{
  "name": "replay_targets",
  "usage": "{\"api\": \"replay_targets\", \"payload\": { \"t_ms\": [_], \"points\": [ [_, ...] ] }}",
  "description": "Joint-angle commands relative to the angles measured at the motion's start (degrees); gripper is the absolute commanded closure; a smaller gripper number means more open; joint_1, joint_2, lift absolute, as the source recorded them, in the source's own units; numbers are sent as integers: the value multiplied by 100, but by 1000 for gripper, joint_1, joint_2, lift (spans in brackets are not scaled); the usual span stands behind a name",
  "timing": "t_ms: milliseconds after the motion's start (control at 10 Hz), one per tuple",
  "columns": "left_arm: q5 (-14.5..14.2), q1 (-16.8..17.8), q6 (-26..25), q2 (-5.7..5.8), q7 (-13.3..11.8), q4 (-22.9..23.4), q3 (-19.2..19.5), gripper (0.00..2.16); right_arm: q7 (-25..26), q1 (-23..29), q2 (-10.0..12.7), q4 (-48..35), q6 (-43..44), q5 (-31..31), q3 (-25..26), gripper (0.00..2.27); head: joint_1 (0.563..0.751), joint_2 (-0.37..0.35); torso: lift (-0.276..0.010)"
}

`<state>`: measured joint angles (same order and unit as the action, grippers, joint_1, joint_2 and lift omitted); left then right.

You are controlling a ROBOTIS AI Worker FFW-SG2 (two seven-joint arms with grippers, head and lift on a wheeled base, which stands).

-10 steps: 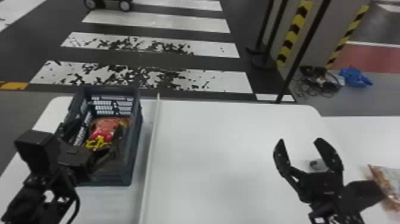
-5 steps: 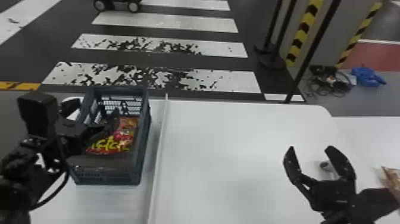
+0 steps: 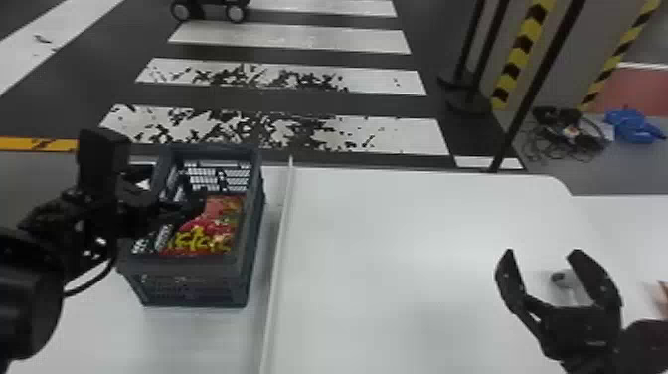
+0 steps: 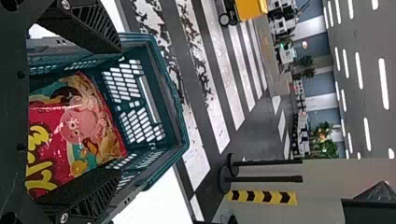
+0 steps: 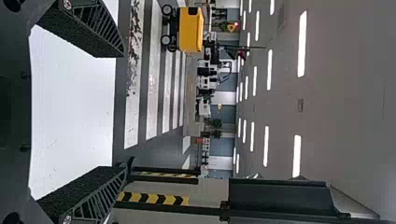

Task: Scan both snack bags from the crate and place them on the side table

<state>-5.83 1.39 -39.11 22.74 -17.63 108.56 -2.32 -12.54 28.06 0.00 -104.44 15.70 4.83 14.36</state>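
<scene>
Job partly done, I judged. One snack bag point(image 3: 204, 233), red with yellow lettering, lay in the crate point(image 3: 189, 288) on the left part of the surface point(image 3: 199, 343). My left claw point(image 4: 116, 112) was over it, fingers wide apart on either side of the bag, nothing gripped. My right claw point(image 3: 542, 254) hung well apart from the crate, spread wide, empty. At the far right, a tan corner point(image 3: 663, 293): possibly the other bag, already out, but too little showed to confirm, nor could I tell if it had been scanned. Left to do: grip, lift, scan, then side table point(image 3: 631, 224).
</scene>
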Motion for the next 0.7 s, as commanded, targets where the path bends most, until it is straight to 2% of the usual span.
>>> {"api": "replay_targets", "payload": {
  "t_ms": [0, 300, 500, 600],
  "points": [
    [143, 441, -23, 29, -267, -370, -251, 80, -3, -3, 5, 3, -37, 0, 32, 63, 695, -62, -98],
    [662, 1153, -251, -24, -935, -1056, -647, 76, 6, 15, 5, 3, -72, 44, 103, 63, 695, -94, -98],
    [1215, 1574, -568, -165, -1515, -1495, -840, 70, -3, 32, 5, 20, -72, 158, 173, 63, 695, -105, -98],
    [1409, 1671, -603, -218, -1761, -1627, -866, 60, -3, 41, 5, 20, -72, 167, 199, 63, 695, -113, -98]
  ]
}}
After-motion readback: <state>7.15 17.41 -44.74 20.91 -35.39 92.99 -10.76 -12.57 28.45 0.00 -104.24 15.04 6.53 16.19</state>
